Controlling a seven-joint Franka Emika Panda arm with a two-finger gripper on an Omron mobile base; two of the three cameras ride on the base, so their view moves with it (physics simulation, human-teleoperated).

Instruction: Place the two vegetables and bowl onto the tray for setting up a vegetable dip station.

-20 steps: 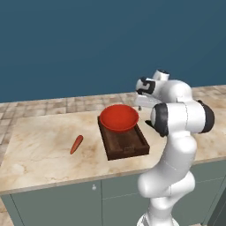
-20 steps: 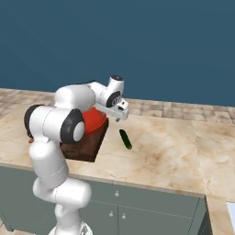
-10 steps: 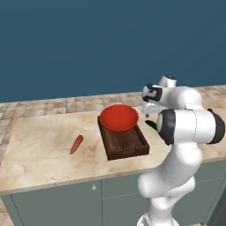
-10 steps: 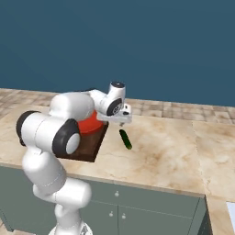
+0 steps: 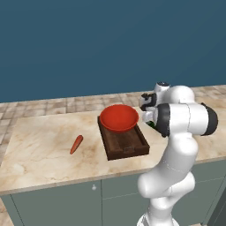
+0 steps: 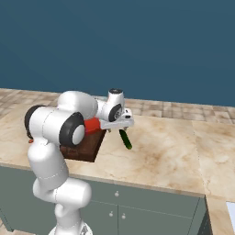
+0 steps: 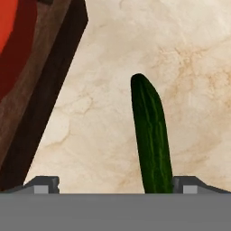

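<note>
1. Cucumber lies flat on the marble counter, directly under the gripper and offset toward one fingertip: in the hand view its near end sits just beside the right-hand fingertip, its far end running up and away from the hand.
2. Long axis: nearly in line with the hand's viewing direction, leaning slightly to the left at the far tip. It therefore lies along the gap between the fingers rather than crossing it, which favours a pinch across the narrow width.
3. Gripper spread wide, nothing between the fingers, no contact with the cucumber visible.
4. Tray is off to the gripper's left, well clear of the cucumber; the red bowl already rests on it.
5. Judgement: a small sideways shift to centre the cucumber, then a descent.
6. Carrot lies on the counter beyond the tray, far from the gripper.
</note>
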